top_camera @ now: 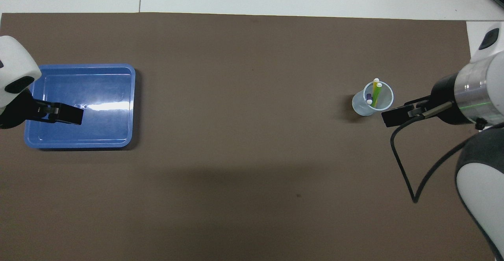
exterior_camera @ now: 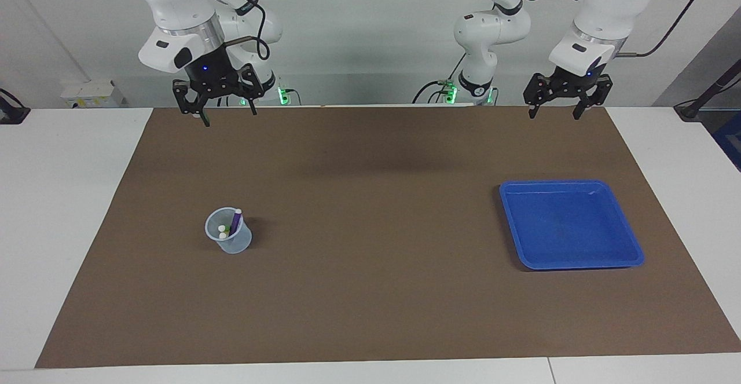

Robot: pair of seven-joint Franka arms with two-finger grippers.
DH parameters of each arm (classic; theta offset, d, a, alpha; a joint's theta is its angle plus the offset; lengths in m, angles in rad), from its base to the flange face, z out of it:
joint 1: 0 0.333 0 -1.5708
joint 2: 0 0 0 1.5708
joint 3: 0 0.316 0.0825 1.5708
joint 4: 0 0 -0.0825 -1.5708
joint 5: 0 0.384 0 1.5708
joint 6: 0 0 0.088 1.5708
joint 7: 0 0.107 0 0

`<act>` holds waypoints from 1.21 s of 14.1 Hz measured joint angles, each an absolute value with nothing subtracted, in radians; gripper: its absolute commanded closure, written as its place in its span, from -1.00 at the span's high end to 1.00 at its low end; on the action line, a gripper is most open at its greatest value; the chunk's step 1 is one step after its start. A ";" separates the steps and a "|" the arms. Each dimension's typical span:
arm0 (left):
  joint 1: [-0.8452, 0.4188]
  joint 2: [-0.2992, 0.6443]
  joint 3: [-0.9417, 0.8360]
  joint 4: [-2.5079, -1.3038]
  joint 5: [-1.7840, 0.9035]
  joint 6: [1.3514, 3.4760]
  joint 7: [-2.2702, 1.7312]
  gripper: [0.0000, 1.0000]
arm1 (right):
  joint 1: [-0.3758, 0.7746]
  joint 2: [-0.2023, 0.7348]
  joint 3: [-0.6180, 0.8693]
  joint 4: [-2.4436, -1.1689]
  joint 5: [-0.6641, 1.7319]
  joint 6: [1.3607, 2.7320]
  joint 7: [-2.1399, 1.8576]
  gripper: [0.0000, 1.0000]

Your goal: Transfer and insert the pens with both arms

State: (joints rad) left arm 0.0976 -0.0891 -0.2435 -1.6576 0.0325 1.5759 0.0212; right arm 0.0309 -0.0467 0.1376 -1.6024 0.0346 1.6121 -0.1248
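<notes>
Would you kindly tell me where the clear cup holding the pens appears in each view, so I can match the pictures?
Facing view: the clear cup stands low in the picture's left half, on the brown mat.
Overhead view: the clear cup stands at the picture's right, about mid-height.
Shared landmark: the blue tray, at the left arm's end of the table.

Two glossy white jointed arms [exterior_camera: 173, 19] are showing grey joint caps, silver wrist rings, looping black cables [top_camera: 409, 174] and small black two-finger grippers [exterior_camera: 219, 106].

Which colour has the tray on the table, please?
The tray is blue, plain with no pattern; the facing view shows it best.
</notes>
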 measured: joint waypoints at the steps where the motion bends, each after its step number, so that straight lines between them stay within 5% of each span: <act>1: 0.098 -0.089 -0.243 -1.658 0.033 1.576 0.021 1.00 | 0.044 -0.044 0.120 -1.601 0.033 1.613 -0.125 1.00; 17: 0.099 -0.089 -0.234 -1.658 0.032 1.575 0.020 1.00 | 0.069 -0.013 0.092 -1.586 0.000 1.640 -0.125 1.00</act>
State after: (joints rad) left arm 0.0995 -0.0892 -0.2339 -1.6577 0.0323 1.5746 0.0203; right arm 0.0685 -0.0134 0.0923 -1.5855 0.0003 1.6401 -0.1247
